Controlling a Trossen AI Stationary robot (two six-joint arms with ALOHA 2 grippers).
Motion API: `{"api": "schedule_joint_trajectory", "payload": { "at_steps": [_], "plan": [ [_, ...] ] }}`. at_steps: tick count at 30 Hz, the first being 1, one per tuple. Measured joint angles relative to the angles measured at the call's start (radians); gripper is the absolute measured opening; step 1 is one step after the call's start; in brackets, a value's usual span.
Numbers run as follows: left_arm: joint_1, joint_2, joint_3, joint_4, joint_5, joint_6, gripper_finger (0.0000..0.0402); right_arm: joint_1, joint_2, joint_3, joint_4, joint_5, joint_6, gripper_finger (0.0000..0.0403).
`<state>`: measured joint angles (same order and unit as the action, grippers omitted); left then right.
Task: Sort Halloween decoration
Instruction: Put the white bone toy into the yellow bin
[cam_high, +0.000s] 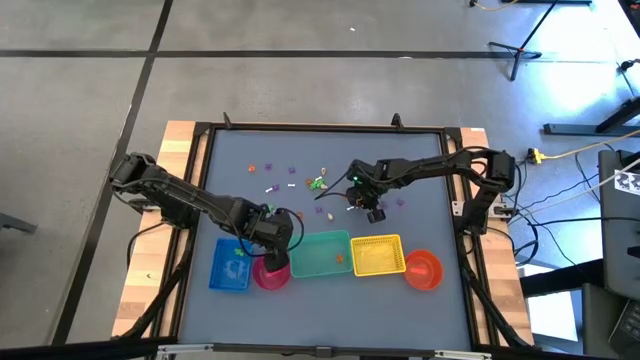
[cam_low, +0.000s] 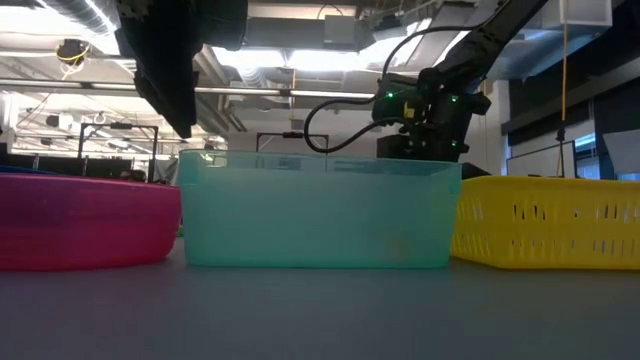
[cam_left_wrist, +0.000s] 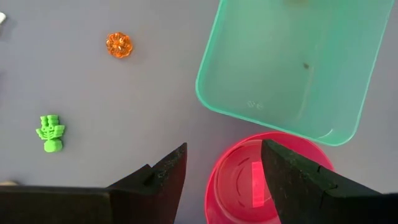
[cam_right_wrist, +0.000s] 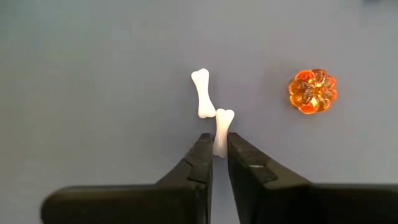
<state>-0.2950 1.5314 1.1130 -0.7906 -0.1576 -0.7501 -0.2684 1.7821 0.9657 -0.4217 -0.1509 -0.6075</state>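
My right gripper (cam_right_wrist: 214, 151) is down at the middle of the grey table (cam_high: 430, 170), its two dark fingers drawn in on a small white bone (cam_right_wrist: 221, 132), pinching its lower end between the tips. A second white bone (cam_right_wrist: 203, 93) lies just beside the first, the two ends touching or very nearly so (I cannot tell which). An orange pumpkin trinket (cam_right_wrist: 313, 91) sits near them on the bare surface, apart from both bones.

My left gripper (cam_left_wrist: 224, 168) hangs above the pink bowl (cam_left_wrist: 245, 186) with its fingers half open and nothing between them. The teal bin (cam_left_wrist: 292, 68) stands right against the pink bowl, with a small dark speck on its floor. Off to the side on the table lie a green skeleton figure (cam_left_wrist: 50, 133) and another orange pumpkin (cam_left_wrist: 119, 45), well apart from each other.

From above, the containers stand in a row along the near edge: blue tray (cam_high: 229, 266), pink bowl, teal bin, yellow basket (cam_high: 377, 255), orange cup (cam_high: 424, 270). The rest of the Halloween decoration (cam_high: 318, 184) is scattered across the far half of the table in little green, purple, orange and white bits (too small to name singly). One green trinket shows inside the blue tray, and an orange bit lies in the teal bin.
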Motion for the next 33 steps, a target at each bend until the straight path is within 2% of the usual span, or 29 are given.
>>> {"api": "schedule_joint_trajectory", "payload": {
  "at_steps": [16, 27, 33],
  "plan": [
    [0.000, 0.000, 0.000, 0.000, -0.012, 0.000, 0.0190, 0.000, -0.010, 0.003, -0.019, 0.000, 0.000, 0.0028],
    [0.000, 0.000, 0.000, 0.024, -0.019, 0.001, 0.0190, 0.000, -0.027, 0.098, -0.225, 0.015, 0.000, 0.0028],
    [0.000, 0.000, 0.000, 0.048, -0.084, 0.001, 0.0190, 0.034, -0.027, 0.220, -0.432, 0.013, 0.000, 0.0028]
  ]
}}
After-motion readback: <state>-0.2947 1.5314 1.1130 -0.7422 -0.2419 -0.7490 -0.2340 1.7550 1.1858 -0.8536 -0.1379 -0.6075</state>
